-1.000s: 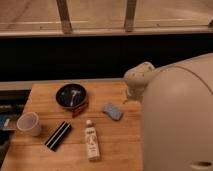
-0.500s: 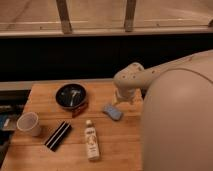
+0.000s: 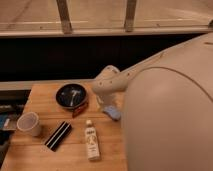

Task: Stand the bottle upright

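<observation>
The bottle (image 3: 91,142) lies flat on the wooden table (image 3: 40,97), near the front, with its white cap pointing away from me and its tan label facing up. My arm reaches in from the right. Its pale end with the gripper (image 3: 106,101) hangs above the table, between the dark bowl (image 3: 71,95) and a blue object (image 3: 114,112). The gripper is behind and a little right of the bottle, well apart from it. It stands open and holds nothing. My arm's bulk hides the table's right side.
A white cup (image 3: 28,123) stands at the left edge. A black bar with two white stripes (image 3: 58,135) lies left of the bottle. A small reddish item (image 3: 79,109) sits against the bowl. A dark wall rises behind the table.
My arm has swung left over the table, its end moving from the right side to just beside the bowl. The bottle and other objects have not moved.
</observation>
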Robot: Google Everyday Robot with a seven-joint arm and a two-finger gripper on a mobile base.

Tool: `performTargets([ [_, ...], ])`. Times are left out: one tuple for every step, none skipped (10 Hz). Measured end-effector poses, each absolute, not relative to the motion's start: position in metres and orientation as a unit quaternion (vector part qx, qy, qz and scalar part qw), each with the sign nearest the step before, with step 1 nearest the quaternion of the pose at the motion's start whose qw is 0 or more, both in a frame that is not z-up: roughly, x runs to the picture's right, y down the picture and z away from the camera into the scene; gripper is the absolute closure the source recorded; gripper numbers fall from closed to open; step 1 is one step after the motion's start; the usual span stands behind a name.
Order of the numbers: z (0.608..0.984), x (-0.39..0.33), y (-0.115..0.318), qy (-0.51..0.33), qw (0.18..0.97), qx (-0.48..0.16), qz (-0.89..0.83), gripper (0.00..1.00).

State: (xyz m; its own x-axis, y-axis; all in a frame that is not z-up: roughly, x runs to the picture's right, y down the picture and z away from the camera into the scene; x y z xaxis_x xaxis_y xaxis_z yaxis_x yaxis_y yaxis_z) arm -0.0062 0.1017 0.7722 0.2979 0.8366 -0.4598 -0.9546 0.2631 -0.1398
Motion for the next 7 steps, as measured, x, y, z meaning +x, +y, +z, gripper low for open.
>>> performTargets([
  [0.769, -0.0223, 0.1063, 0.146, 0.783, -0.204, 0.569, 0.39],
  [0.7666, -0.0318, 0.1083, 0.142, 0.783, -0.209, 0.568, 0.39],
  [0.7664, -0.0295, 0.1092, 0.146, 0.783, -0.209, 0.567, 0.39],
  [0.7665, -0.0279, 0.109, 0.146, 0.782, -0.208, 0.569, 0.39],
  [0.7664, -0.0281, 0.1087, 0.146, 0.782, -0.208, 0.569, 0.39],
  [0.7672, -0.0292, 0.1093, 0.146, 0.782, -0.209, 0.569, 0.39],
  [0.768, -0.0296, 0.1104, 0.146, 0.781, -0.214, 0.568, 0.39],
])
